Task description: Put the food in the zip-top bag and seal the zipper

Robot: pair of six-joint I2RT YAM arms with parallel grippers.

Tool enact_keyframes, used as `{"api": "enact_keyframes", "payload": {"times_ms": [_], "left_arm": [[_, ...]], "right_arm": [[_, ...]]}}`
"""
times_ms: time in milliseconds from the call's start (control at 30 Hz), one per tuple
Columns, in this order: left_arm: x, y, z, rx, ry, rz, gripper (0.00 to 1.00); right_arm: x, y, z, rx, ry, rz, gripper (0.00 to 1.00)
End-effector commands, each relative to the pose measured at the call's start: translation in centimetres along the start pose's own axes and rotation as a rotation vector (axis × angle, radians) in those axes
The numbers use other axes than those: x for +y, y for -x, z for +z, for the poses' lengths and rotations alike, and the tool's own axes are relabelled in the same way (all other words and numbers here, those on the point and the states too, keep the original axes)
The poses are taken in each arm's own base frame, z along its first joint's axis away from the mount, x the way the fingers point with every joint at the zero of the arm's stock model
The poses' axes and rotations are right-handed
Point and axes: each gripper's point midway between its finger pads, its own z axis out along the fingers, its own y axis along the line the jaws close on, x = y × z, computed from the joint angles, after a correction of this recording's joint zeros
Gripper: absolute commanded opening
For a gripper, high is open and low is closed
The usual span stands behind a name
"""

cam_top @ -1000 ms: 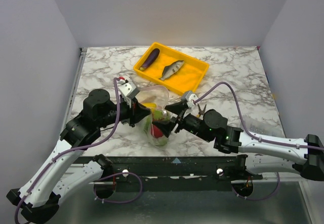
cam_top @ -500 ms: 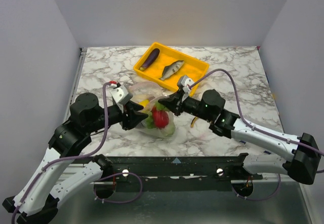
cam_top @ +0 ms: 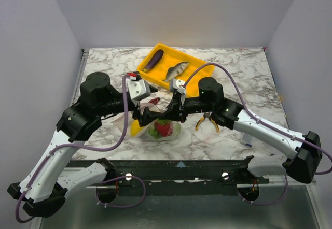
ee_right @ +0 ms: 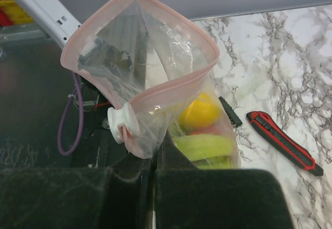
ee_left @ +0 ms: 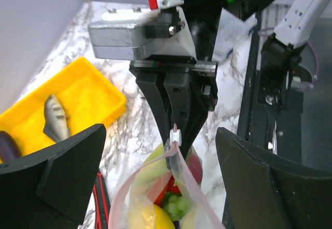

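The clear zip-top bag (cam_top: 165, 129) hangs just above the marble table, its mouth gaping. Food shows through it: a red strawberry (cam_top: 164, 128), a yellow lemon (ee_right: 199, 112) and green pieces (ee_right: 205, 146). My right gripper (ee_right: 155, 159) is shut on the bag's corner just below the white slider (ee_right: 123, 123) of the pink zipper (ee_right: 171, 86). My left gripper (ee_left: 160, 154) stands wide open around the bag's mouth, fingers (ee_left: 57, 182) clear of the plastic. A purple eggplant (cam_top: 153, 59) and a grey fish (cam_top: 176, 71) lie in the tray.
The yellow tray (cam_top: 199, 79) sits at the back centre. A red-and-black knife (ee_right: 280, 146) lies on the marble beside the bag. Yellow-handled pliers (cam_top: 207, 120) lie under my right arm. Grey walls close in on both sides and the back.
My left gripper has opened and let go of the bag. My right gripper has shut on the bag's corner by the slider. My left gripper has also risen.
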Motion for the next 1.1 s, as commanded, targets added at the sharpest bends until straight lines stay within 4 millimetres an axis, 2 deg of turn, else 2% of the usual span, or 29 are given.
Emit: {"api": "enact_keyframes", "payload": {"times_ms": [0,67,200,400,533,633,700,733,833,900,967,1067], "left_arm": [[-2.6,-1.3,0.4,0.040,-0.180,0.021,0.89],[-3.3,-1.9,0.5,0.048,-0.217,-0.001,0.89],[-2.1,-4.3,1.1,0.094,-0.145,-0.028,0.89],[-1.4,-6.9,1.6,0.173,-0.107,-0.079,0.78],[-1.0,-7.2,1.8,0.173,-0.081,-0.095,0.53],[-1.1,-7.1,1.7,0.169,-0.078,-0.098,0.30],[-1.3,-7.0,1.7,0.167,-0.085,-0.105,0.19],[-1.3,-7.0,1.7,0.168,-0.089,-0.107,0.14],[-1.4,-7.1,1.6,0.172,-0.093,-0.111,0.08],[-1.6,-7.0,1.5,0.171,-0.100,-0.109,0.05],[-1.7,-6.7,1.3,0.158,-0.102,-0.101,0.05],[-1.8,-6.2,1.0,0.136,-0.093,-0.085,0.05]], "right_arm": [[1.7,0.9,-0.8,0.030,0.093,-0.006,0.00],[1.5,1.1,-1.1,0.028,0.080,-0.010,0.00],[1.6,1.4,-1.3,0.022,0.077,-0.008,0.00],[1.4,1.8,-1.5,0.009,0.052,-0.003,0.00],[1.9,2.0,-1.6,0.005,0.073,0.009,0.00],[1.8,2.0,-1.9,0.005,0.053,0.020,0.01],[2.1,2.1,-2.1,0.003,0.055,0.028,0.10],[2.1,2.2,-2.1,0.002,0.056,0.036,0.21],[2.4,2.3,-2.1,0.003,0.070,0.041,0.32],[2.3,2.5,-2.2,-0.002,0.062,0.038,0.44],[2.3,2.7,-2.3,-0.003,0.060,0.036,0.45],[2.3,2.5,-2.0,0.010,0.069,0.049,0.38]]}}
